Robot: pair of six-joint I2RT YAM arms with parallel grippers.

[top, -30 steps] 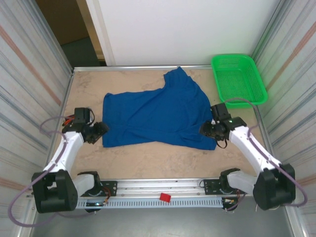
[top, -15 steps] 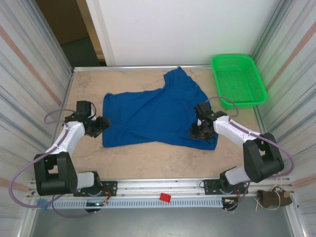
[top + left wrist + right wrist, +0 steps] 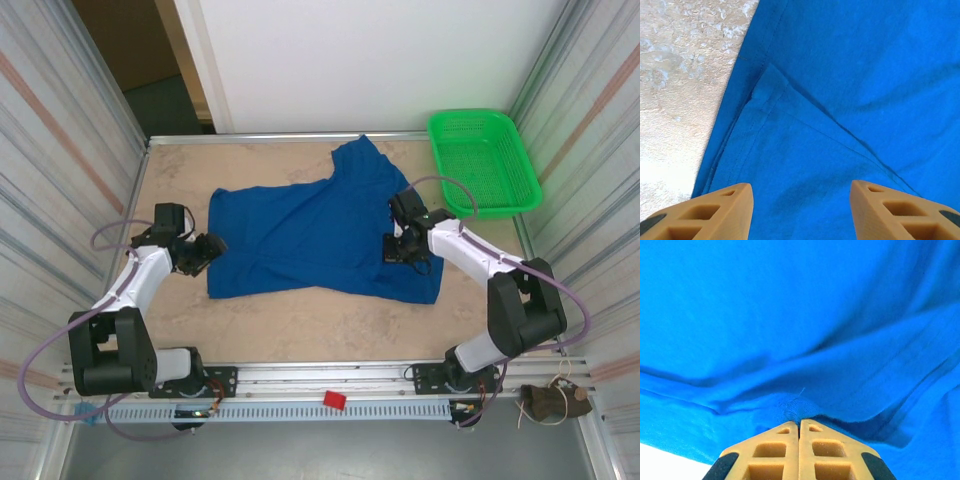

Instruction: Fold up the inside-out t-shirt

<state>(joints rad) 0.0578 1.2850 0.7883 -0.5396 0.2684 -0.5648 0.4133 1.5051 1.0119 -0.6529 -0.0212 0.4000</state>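
Note:
The inside-out t-shirt [image 3: 310, 235] lies spread on the table, royal blue and wrinkled, with one sleeve pointing toward the back. My left gripper [image 3: 208, 250] hovers open at the shirt's left edge. In the left wrist view its tan fingers [image 3: 720, 210] straddle the hem area of the t-shirt [image 3: 840, 100] with nothing between them, the left gripper [image 3: 800, 187] wide apart. My right gripper [image 3: 393, 250] is above the shirt's right part. In the right wrist view the right gripper [image 3: 799, 421] is shut, pinching a small puckered fold of the t-shirt [image 3: 790, 315].
A green mesh basket [image 3: 484, 160] stands at the back right corner. The beige table [image 3: 300, 325] is ringed by a metal rim and corrugated side walls. A small red object [image 3: 334, 401] sits on the front rail between the arm bases.
My right gripper has moved left and farther back over the shirt and closed on a fold of cloth. The left gripper shifted slightly toward the shirt's edge and stays open.

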